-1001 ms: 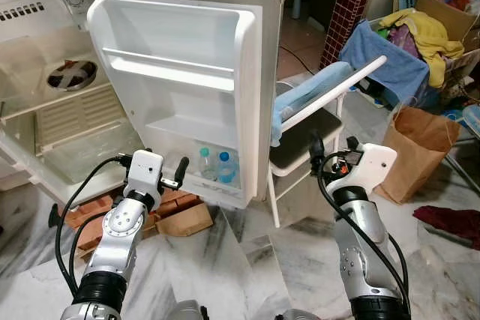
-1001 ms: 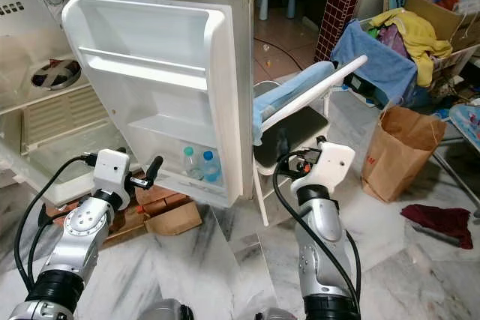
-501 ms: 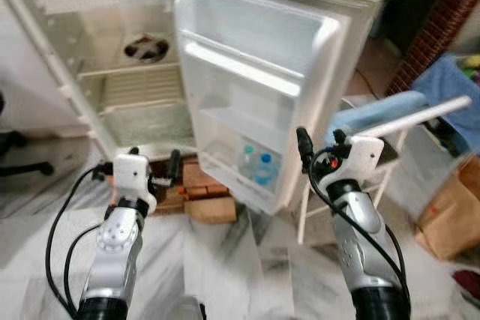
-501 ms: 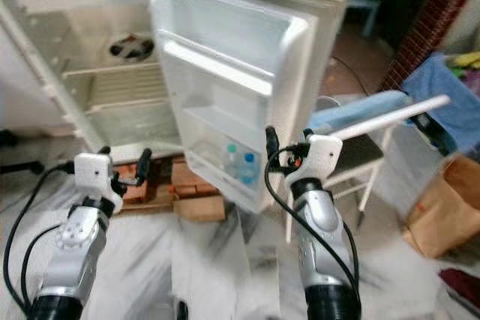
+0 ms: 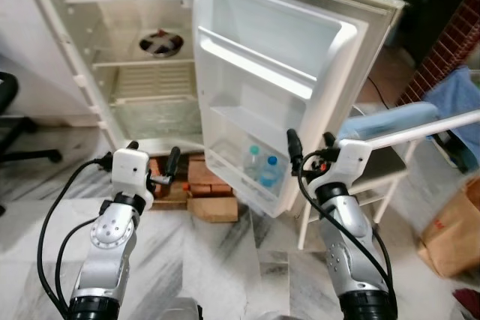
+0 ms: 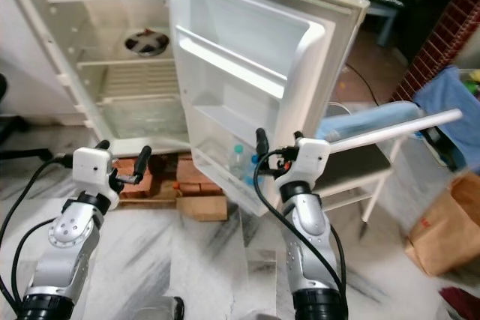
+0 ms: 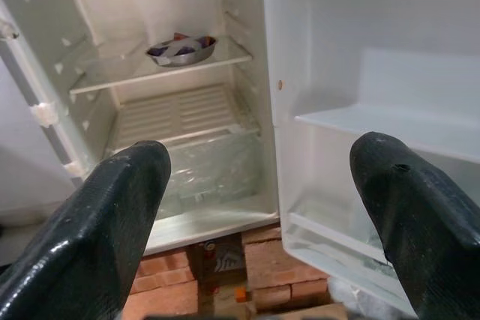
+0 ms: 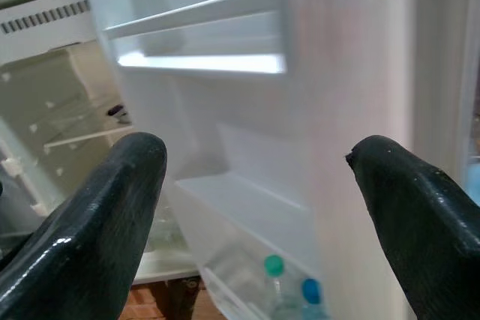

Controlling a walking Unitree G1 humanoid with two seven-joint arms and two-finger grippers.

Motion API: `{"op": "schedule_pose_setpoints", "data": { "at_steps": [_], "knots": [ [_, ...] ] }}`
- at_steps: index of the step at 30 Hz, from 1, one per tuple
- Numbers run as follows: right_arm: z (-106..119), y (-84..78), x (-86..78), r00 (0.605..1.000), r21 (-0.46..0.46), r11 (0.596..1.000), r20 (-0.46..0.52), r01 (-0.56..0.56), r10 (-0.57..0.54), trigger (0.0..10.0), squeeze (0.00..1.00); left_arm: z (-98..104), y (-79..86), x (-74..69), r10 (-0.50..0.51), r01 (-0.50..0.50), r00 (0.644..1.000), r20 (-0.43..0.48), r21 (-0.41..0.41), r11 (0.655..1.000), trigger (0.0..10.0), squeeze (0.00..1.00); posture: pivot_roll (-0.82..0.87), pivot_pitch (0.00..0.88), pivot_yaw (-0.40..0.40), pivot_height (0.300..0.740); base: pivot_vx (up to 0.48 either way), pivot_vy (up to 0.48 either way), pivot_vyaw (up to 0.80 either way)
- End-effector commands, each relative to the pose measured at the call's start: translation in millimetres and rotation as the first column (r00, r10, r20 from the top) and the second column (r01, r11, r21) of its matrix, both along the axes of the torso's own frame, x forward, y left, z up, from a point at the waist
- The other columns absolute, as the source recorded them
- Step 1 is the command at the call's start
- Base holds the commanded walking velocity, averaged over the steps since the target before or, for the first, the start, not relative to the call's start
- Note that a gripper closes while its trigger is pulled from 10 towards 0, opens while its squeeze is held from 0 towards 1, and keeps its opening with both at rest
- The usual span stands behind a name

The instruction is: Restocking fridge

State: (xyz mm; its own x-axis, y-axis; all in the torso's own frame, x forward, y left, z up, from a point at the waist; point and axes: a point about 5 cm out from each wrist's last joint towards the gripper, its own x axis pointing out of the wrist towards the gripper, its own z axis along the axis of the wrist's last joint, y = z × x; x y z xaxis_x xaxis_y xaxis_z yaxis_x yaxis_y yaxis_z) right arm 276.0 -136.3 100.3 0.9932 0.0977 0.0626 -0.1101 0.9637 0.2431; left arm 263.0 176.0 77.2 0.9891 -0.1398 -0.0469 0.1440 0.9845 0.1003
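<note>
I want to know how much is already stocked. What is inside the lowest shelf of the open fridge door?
The lowest door shelf holds two bottles, one with a green cap, one blue. The shelf front covers their lower parts, so their fill level stays hidden.

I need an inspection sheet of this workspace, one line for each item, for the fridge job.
Surface: marble floor, bare in front of the robot.
Job's things: fridge open; a bowl on its upper shelf; two bottles in the lowest door shelf.
Clutter: bricks and cardboard under the fridge; paper bag on the right.
Grippers: left claw and right claw both open, holding nothing, raised before the fridge.
Cables: black cables along both arms.
Surroundings: white chair with a blue cloth; brick pillar.
</note>
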Motion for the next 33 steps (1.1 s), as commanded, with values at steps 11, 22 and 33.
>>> {"op": "schedule_pose_setpoints", "data": {
  "at_steps": [11,22,33],
  "knots": [
    [1,-4.7,3.7,1.000,-0.018,1.000,-0.015,-0.009,0.009,10.0,0.00,5,-5.7,2.7,-0.013,0.013,1.000,0.000,0.001,1.000,10.0,0.00,-0.02,0.000,-0.023,0.740,0.000,-0.476,0.00],
    [7,5.5,5.2,0.995,-0.058,0.993,0.027,-0.099,0.100,10.0,0.00,6,-3.5,2.5,0.023,-0.024,1.000,-0.010,-0.021,1.000,10.0,0.00,0.00,0.000,-0.036,0.740,0.000,-0.280,0.29],
    [12,5.5,14.9,0.989,-0.072,0.988,0.043,-0.136,0.139,10.0,0.00,5,-2.2,3.0,0.049,-0.049,0.999,-0.022,-0.023,0.999,10.0,0.00,0.00,0.000,-0.042,0.740,0.000,0.000,0.79]
  ]
}}
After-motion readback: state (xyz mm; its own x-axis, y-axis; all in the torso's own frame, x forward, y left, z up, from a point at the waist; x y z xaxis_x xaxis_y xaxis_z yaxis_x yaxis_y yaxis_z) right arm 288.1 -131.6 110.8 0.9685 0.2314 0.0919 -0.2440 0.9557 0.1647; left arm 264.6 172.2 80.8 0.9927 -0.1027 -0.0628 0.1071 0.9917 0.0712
